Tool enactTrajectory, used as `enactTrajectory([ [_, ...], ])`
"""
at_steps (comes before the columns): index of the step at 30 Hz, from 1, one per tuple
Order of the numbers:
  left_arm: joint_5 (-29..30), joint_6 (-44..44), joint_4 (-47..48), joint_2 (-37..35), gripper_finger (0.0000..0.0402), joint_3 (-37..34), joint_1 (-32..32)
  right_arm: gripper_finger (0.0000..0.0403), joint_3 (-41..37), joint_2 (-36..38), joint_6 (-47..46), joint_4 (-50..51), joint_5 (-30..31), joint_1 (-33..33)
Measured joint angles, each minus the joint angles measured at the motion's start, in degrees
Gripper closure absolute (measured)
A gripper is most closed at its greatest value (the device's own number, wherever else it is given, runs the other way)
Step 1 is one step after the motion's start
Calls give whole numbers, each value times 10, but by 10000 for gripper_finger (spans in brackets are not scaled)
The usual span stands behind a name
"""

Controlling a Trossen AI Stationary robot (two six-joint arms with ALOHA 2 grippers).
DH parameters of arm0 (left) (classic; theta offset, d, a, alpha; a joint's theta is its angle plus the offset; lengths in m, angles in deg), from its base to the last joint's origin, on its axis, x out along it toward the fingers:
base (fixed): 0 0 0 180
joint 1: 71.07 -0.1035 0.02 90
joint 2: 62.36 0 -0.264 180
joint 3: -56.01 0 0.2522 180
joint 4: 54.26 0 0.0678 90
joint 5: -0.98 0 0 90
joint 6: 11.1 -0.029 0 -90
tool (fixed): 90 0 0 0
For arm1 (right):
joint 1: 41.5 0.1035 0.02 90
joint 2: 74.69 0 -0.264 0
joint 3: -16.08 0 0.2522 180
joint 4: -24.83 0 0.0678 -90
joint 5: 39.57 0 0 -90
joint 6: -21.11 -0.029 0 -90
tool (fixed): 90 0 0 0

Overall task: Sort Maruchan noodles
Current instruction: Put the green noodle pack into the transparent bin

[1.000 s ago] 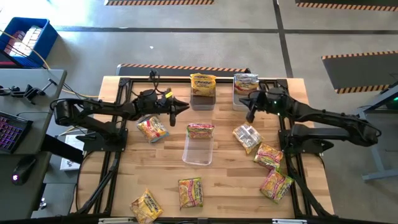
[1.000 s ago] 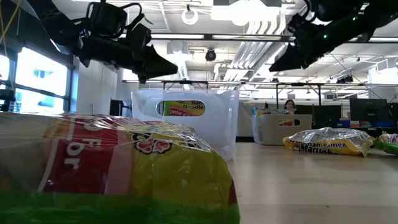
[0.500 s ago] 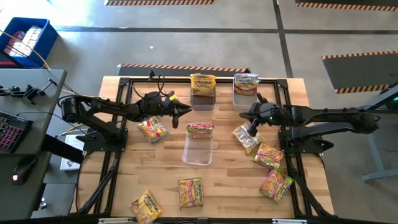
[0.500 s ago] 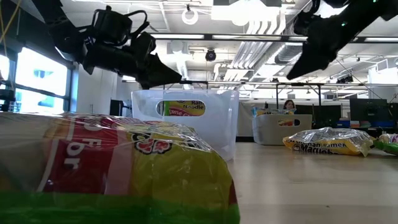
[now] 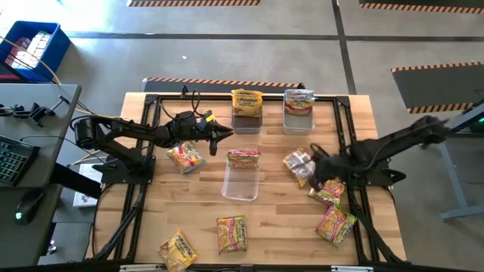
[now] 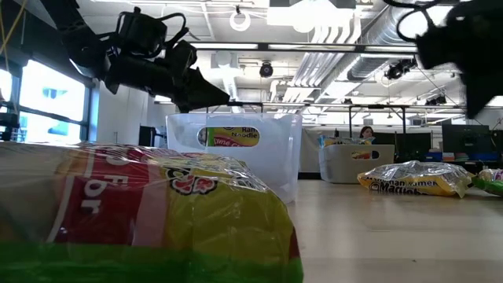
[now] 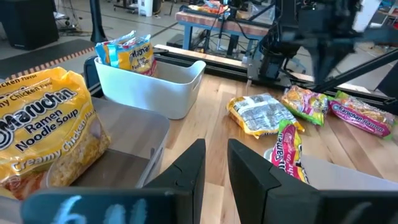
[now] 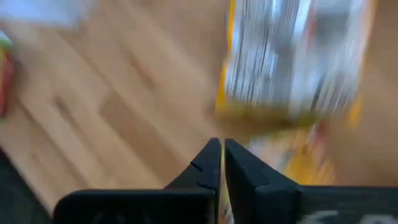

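Note:
Maruchan noodle packets lie spread over the wooden table. A silvery one (image 5: 297, 165) and two pink-and-green ones (image 5: 327, 190) (image 5: 335, 224) lie flat at the right. A yellow one (image 5: 185, 156) lies at the left. A red-and-green one (image 5: 243, 159) rests across the far end of a clear bin (image 5: 240, 183). My right gripper (image 5: 316, 180) points down above the table between the silvery (image 8: 298, 62) and the nearer pink packet, shut with nothing in it. My left gripper (image 5: 227, 136) hovers level over the middle, fingers (image 7: 214, 168) slightly apart, holding nothing.
Two bins stand at the far edge: a clear one holding a yellow packet (image 5: 246, 102) and a white one (image 5: 298, 113) with a packet (image 5: 299, 100). Two more packets (image 5: 232, 233) (image 5: 178, 249) lie near the front edge. Black frame rails run along both sides.
My right gripper has swung from beside the white bin toward the table's near edge, rolling and tipping from nearly level to pointing down, and now hangs by the silvery packet. No packet has moved.

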Motion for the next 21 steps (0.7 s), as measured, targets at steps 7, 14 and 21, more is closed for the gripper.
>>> enactTrajectory([
  [7, 0, -1, 0, 0, 344, 0, 0, 321, 0, -88, -169, -3, -22, 118],
  [14, 0, -1, 2, 0, 344, 0, 5, 225, 0, -206, -127, -41, -50, 147],
  [21, 0, -2, 1, 0, 344, 0, 16, 196, 4, -296, -89, -49, -57, 145],
])
